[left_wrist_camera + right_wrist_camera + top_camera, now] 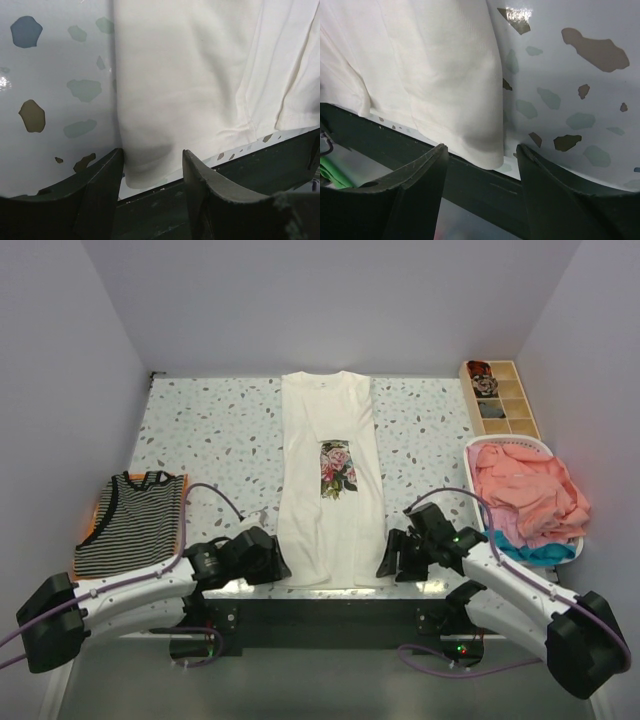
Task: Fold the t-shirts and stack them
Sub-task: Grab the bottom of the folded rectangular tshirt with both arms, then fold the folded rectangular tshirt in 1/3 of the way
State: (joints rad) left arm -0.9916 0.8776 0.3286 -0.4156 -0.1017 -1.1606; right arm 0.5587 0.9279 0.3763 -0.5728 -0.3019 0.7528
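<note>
Your left gripper [151,155] is standing with its two dark fingers spread, and the near left corner of the cream short-sleeved cotton t-shirt with the pink-rose chest print [310,510] is lying in the gap between them; I cannot tell whether either finger is touching the cloth, and nothing is being pinched. Your right gripper [481,150] is mirroring it, jaws likewise parted and straddling the near right corner of the same hem, right where the cloth is meeting the dark front edge of the white speckled table [220,440]. From both sets of fingertips the cream shirt is running straight ahead as a long narrow strip, its sides turned in, the rose print lying about halfway along and the neckline lying at the far end, well beyond either gripper. Out to the left of your left gripper, a folded black-and-white striped t-shirt [130,525] is resting flat on top of an orange t-shirt [93,530] that is showing only as a thin edge beneath it. Out to the right of your right gripper, a white plastic basket [510,443] is holding crumpled coral-pink t-shirts [525,495], with a blue t-shirt [545,553] peeking out under them at the near side. Beyond the basket, a compartmented wooden tray [505,395] is sitting at the far right edge.
</note>
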